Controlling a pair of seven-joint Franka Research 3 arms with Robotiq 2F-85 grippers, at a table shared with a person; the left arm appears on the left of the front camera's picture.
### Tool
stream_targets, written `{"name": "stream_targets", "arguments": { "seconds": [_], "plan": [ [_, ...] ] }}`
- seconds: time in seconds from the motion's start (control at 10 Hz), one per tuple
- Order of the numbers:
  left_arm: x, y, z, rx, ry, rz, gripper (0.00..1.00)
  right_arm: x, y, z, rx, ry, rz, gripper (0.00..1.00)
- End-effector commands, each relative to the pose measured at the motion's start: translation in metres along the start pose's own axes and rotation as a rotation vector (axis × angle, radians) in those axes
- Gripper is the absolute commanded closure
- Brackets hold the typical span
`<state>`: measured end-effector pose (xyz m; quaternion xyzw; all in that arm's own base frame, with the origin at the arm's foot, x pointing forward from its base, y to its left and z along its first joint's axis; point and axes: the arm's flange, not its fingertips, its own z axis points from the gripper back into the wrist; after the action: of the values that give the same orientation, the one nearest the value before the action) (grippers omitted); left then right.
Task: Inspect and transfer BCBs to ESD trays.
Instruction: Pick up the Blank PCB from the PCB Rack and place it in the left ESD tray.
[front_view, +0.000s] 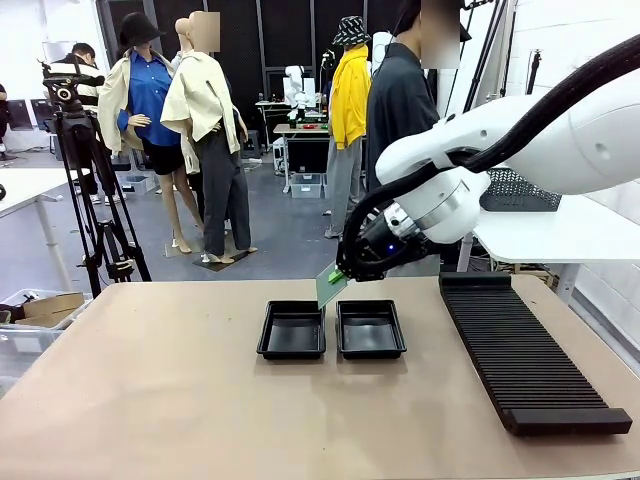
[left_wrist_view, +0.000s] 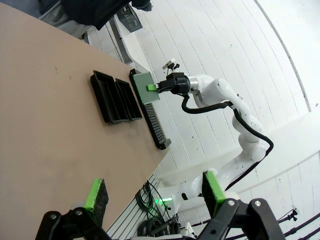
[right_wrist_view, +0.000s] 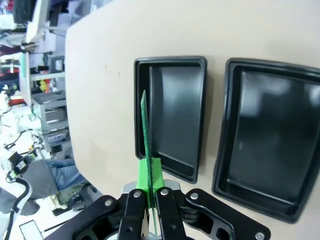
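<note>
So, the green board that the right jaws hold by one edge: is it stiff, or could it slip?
Probably stiff: the board stands straight out from the right jaws with no sag. Likely light, as it looks thin edge-on. It might pivot if bumped, since only one edge is clamped.

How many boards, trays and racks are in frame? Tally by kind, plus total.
BCB: 1, gripped in the right end effector above the trays
ESD trays: 2, side by side, both empty
Black slotted rack: 1
Total: 4
</note>
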<state>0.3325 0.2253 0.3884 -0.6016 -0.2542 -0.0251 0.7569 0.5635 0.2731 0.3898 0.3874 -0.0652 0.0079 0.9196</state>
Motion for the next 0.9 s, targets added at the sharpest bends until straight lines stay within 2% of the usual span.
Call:
{"name": "stream_targets", "arguments": {
  "seconds": [0.0,0.5,0.8],
  "plan": [
    [0.000,-0.002,0.002,0.006,-0.004,0.005,0.00,0.012,-0.001,-0.018,0.051,-0.019,0.004,1.00],
    [0.000,-0.002,0.002,0.006,-0.004,0.005,0.00,0.046,-0.017,-0.064,0.095,0.001,-0.042,1.00],
    [0.000,-0.002,0.002,0.006,-0.004,0.005,0.00,0.043,-0.026,-0.102,0.061,0.056,-0.039,1.00]
  ]
}}
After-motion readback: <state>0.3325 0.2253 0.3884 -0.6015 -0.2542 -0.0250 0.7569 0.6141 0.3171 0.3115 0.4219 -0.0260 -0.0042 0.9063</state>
